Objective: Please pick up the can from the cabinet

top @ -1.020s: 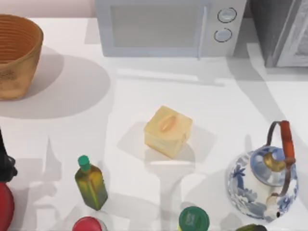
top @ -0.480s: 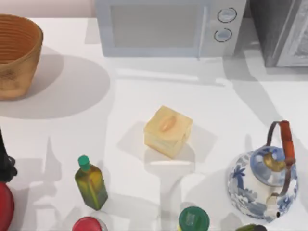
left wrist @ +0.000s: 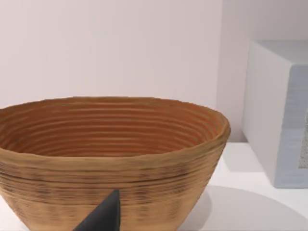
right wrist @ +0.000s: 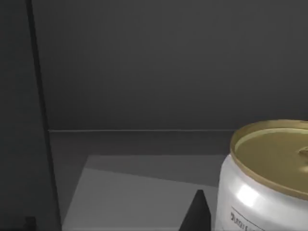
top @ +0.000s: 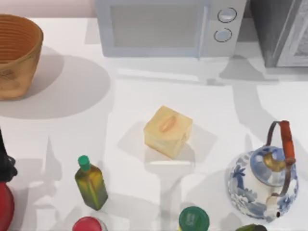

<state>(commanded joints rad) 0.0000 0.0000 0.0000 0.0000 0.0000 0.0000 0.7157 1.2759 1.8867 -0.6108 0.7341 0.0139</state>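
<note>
Your right gripper (right wrist: 198, 211) is inside the cabinet (right wrist: 168, 67), just beside the can (right wrist: 269, 178); finger opening cannot be told. Risk: a sideways nudge topples the can against the dark wall. Left arm idles by the basket (left wrist: 110, 159). Nothing blocks the can.

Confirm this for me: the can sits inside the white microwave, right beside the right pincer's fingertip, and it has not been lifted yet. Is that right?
Not quite. The can sits inside the dark grey cabinet, not the microwave; the right wrist view shows dark walls and a shelf around it. The rest holds: it stands upright beside the right pincer's fingertip, not yet lifted.
</note>
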